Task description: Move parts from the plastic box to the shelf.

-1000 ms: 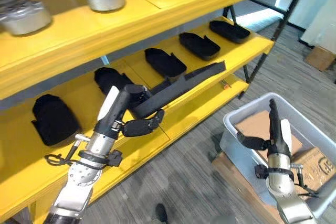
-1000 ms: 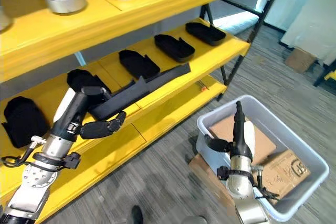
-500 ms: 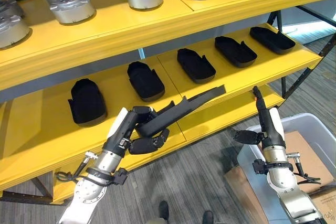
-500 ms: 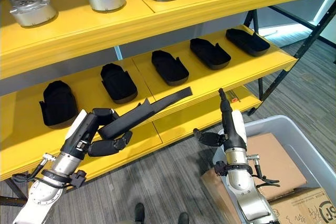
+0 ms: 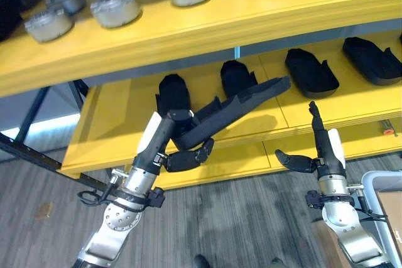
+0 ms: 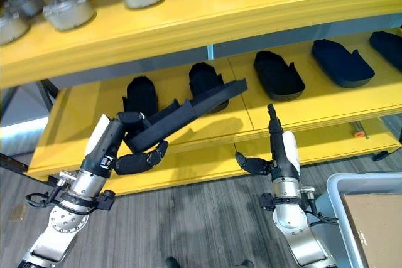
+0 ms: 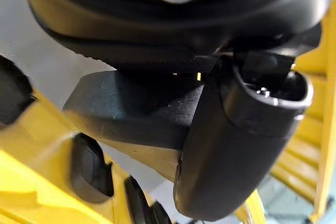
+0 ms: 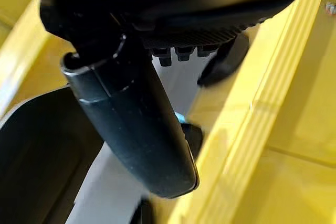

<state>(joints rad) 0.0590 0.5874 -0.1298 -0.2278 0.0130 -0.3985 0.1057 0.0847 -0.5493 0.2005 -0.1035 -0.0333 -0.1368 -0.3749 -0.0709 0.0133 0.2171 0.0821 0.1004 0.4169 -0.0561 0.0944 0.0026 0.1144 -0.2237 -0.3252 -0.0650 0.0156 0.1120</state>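
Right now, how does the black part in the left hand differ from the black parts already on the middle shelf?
The held part is a rounded tray like the shelved ones, seen from its side. The held part is tilted in the left hand, reaching over the middle shelf; the shelved parts lie flat in a row. All are black.

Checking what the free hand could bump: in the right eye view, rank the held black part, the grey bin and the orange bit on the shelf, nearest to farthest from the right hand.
1. Grey bin: beside the right hand, toward the view's lower right.
2. Black part: to its left, held in the left hand.
3. Orange bit: on the shelf edge, far right.

The first two are close.
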